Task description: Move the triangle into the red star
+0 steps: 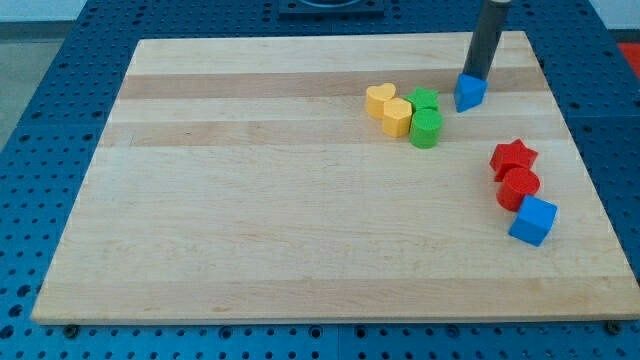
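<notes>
A blue triangle (470, 93) lies on the wooden board at the view's upper right. My tip (476, 76) stands right at the triangle's upper edge, touching or nearly touching it. A red star (513, 157) lies lower and to the right of the triangle, near the board's right edge, with bare board between the two.
A red cylinder (518, 187) touches the star from below and a blue cube (533, 220) sits below that. Left of the triangle are a yellow heart, a yellow hexagon, a green star-like block (424, 99) and a green cylinder (426, 128). The wooden board (250, 200) rests on a blue perforated table.
</notes>
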